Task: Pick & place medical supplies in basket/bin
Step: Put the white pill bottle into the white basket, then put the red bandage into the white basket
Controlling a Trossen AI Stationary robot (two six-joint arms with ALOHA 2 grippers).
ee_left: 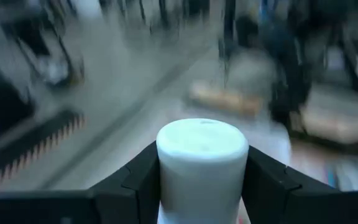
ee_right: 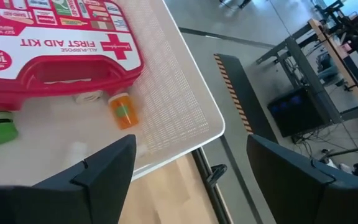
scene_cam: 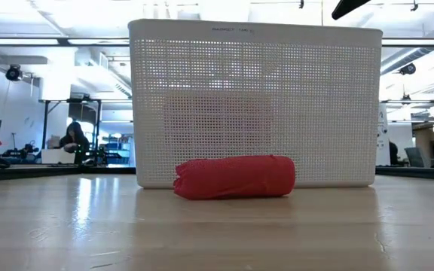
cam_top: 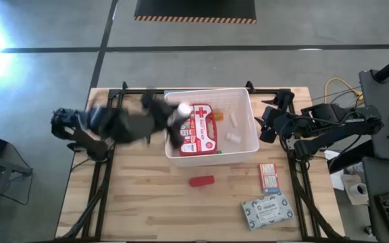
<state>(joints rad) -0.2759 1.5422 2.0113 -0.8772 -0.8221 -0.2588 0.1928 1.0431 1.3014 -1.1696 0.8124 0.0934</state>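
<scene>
Transport step: left tool [cam_top: 179, 116] clamps white roll [ee_left: 202, 163] above basket [cam_top: 252, 121]; release next; right tool [cam_top: 265, 125] open beside it.

The high camera is looking straight down on the whole surface [cam_top: 147, 196]. The low camera is looking level across it, very near the bin [scene_cam: 255, 105]. Both are showing the bin and the red tube [cam_top: 202, 181].
</scene>
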